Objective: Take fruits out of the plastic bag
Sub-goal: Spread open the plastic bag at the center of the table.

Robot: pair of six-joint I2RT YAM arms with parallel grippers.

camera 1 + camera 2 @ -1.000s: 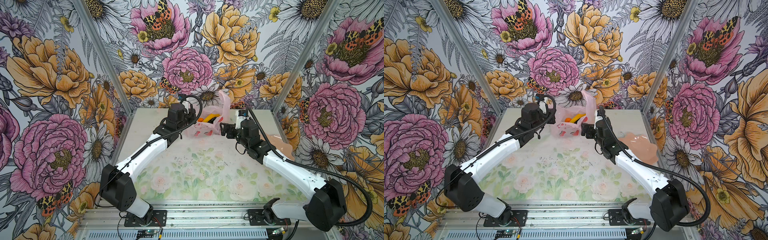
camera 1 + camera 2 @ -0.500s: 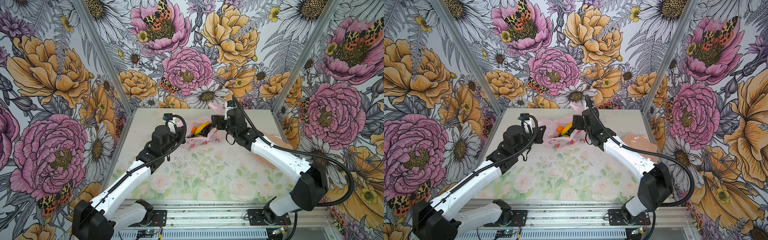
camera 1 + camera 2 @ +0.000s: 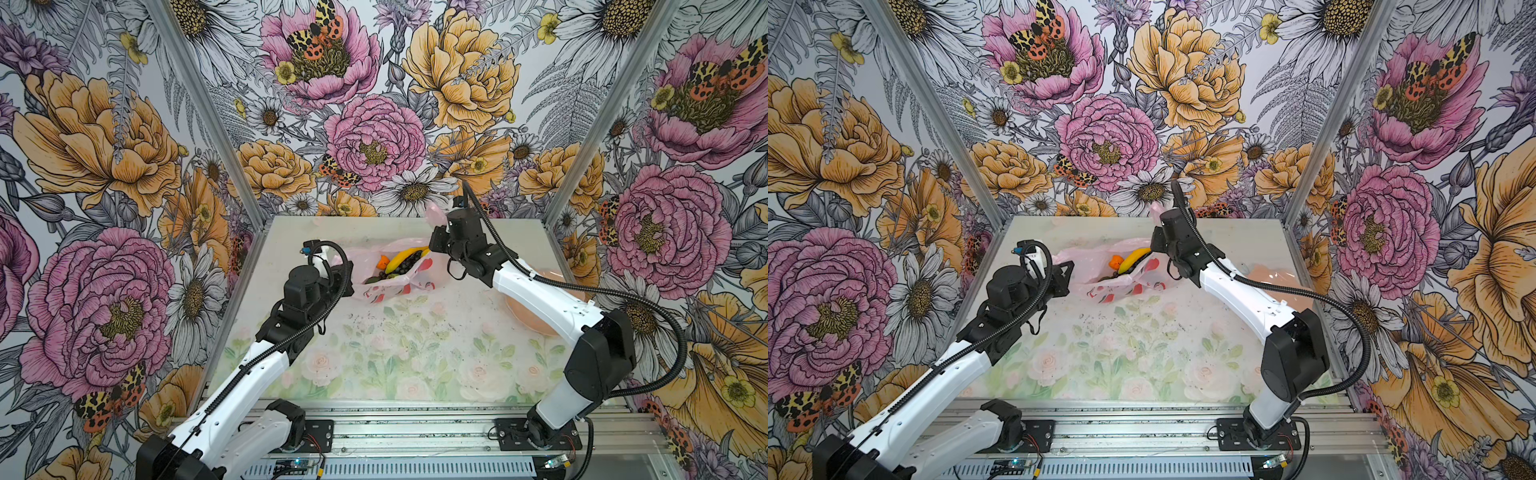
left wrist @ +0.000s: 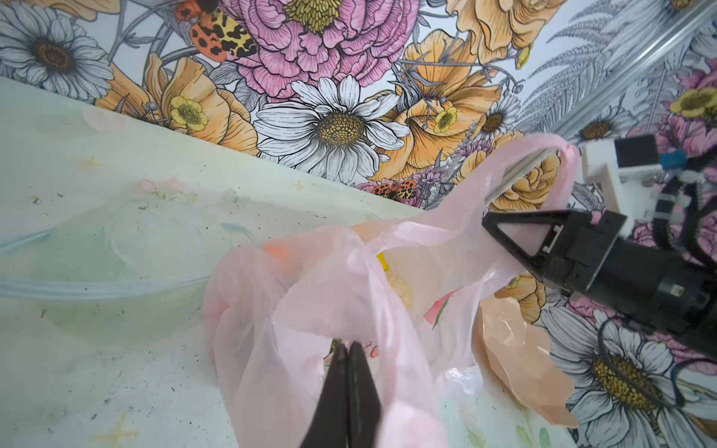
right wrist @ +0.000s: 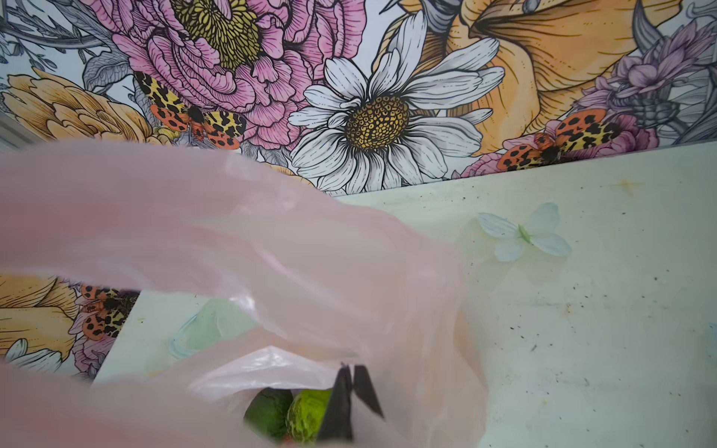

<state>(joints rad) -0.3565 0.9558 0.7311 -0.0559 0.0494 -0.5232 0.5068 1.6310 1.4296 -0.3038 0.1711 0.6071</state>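
Observation:
The pink plastic bag (image 3: 409, 280) (image 3: 1084, 262) lies at the back of the table with its mouth pulled wide. Inside it, both top views show a yellow banana (image 3: 405, 257) (image 3: 1133, 257) and an orange piece (image 3: 383, 261) (image 3: 1115, 262), and a top view shows dark grapes (image 3: 401, 268). My left gripper (image 3: 348, 276) (image 4: 348, 347) is shut on the bag's left rim. At the right rim my right gripper (image 3: 432, 245) (image 5: 351, 372) is shut on the film. The right wrist view looks down on a dark green avocado (image 5: 269, 411) and a lime-green ball (image 5: 308, 415) just under the fingertips.
A peach scalloped dish (image 3: 536, 316) (image 4: 516, 349) sits at the right, partly under my right arm. One bag handle loop (image 4: 562, 155) stands up beside the right gripper. Flowered walls close in the back and both sides, and the bag lies near the back wall.
My left gripper pulled back and leftward with the bag's rim. My right gripper went to the far right rim and shut on it. The bag's mouth now gapes wider.

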